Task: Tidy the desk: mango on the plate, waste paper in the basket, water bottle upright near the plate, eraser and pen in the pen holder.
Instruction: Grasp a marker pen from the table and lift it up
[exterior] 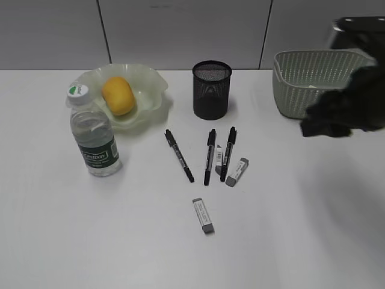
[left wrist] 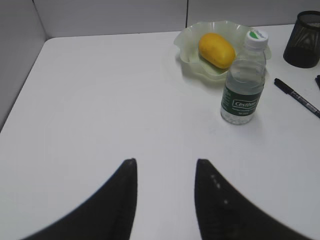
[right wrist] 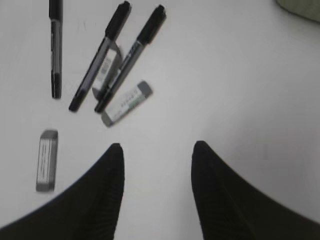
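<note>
The mango lies on the plate; both also show in the left wrist view, mango on plate. The water bottle stands upright beside the plate, also in the left wrist view. The pen holder stands mid-table. Three black pens and three erasers lie in front of it. The basket is at the back right; the waste paper does not show clearly. My left gripper is open and empty. My right gripper is open and empty, above the table near the basket.
My right arm is a blurred dark mass in front of the basket. Walls border the white table at the back and on the left. The right wrist view shows the pens, another eraser and a basket corner.
</note>
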